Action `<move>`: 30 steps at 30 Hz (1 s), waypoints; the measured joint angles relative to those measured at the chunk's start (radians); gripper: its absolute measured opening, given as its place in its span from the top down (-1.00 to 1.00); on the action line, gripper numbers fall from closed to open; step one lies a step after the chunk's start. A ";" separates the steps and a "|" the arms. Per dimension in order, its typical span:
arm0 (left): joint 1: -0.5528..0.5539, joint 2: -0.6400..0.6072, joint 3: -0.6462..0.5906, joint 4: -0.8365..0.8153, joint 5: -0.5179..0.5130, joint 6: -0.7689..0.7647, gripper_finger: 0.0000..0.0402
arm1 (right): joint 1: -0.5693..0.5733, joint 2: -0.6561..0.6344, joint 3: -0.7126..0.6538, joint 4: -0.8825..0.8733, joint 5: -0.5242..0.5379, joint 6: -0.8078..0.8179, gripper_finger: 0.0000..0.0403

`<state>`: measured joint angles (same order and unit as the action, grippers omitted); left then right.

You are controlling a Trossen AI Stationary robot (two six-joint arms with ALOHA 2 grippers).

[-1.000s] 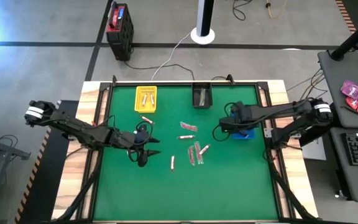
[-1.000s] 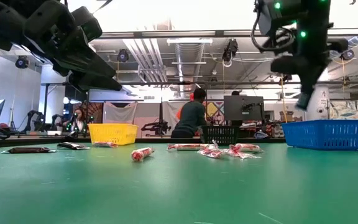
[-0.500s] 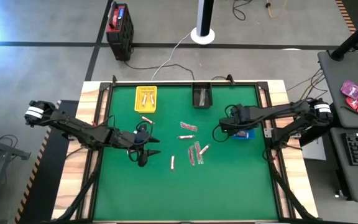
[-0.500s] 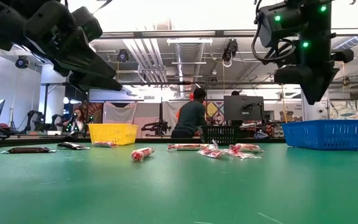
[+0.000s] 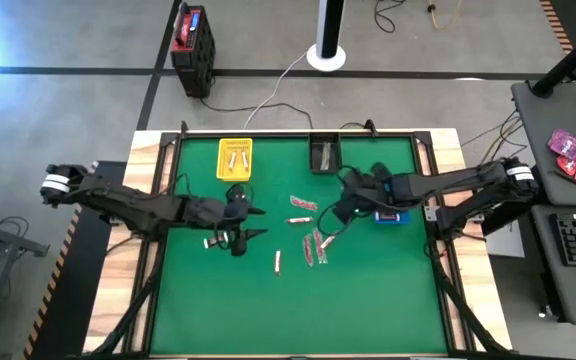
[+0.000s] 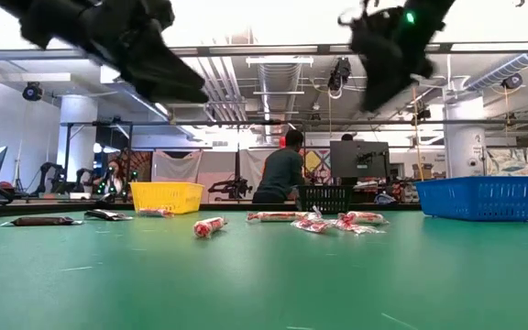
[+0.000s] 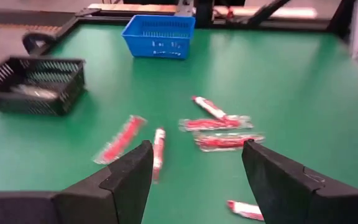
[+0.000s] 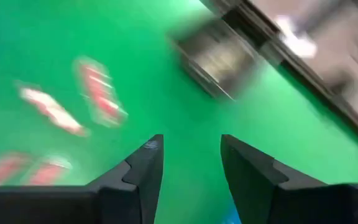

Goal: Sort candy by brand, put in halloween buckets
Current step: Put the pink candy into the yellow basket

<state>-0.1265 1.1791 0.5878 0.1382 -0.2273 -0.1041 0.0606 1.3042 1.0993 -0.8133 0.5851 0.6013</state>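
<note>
Fingers [image 7: 129, 180] of the left gripper [image 5: 251, 222] are spread wide with nothing between them; this gripper hangs above the green bench [image 5: 368, 300], left of centre, near a dark candy [image 5: 212, 242] lying on the mat. Fingers [image 8: 143, 168] of the right gripper [image 5: 340, 214] also stand parted and empty; this gripper hangs above the bench right of centre, between the black bucket [image 5: 324, 155] and the loose candy. The yellow bucket [image 5: 234, 158] sits at the far edge, left of centre, and holds two pale bars. The black bucket sits at the far edge near the middle. The blue bucket [image 5: 392, 215] sits toward the right side, partly hidden under the right arm. Red-wrapped candy [image 5: 313, 246] lies scattered in the bench centre: one piece [image 5: 302, 203] and another [image 5: 301, 220] toward the far side, a cluster of three nearer the front, and a single bar [image 5: 278, 261] to their left. One more red piece [image 5: 236, 190] lies just in front of the yellow bucket. In the low view a person [image 6: 282, 170] stands in the room beyond the bench.
</note>
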 joint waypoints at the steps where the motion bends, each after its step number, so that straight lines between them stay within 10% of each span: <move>1: 0.012 0.017 0.034 -0.033 0.000 0.033 -0.15 | 0.010 -0.011 -0.010 0.079 -0.020 -0.063 0.22; 9: 0.134 0.245 0.210 -0.088 0.104 0.197 -0.14 | 0.076 -0.111 -0.071 0.408 -0.096 -0.311 0.14; 30: 0.204 0.728 0.360 0.047 0.205 0.200 0.06 | 0.092 -0.164 -0.177 0.438 -0.095 -0.248 0.05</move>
<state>0.0778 1.9068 0.9479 0.1855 -0.0227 0.0962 0.1528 1.1404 0.9226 -0.3753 0.4896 0.3537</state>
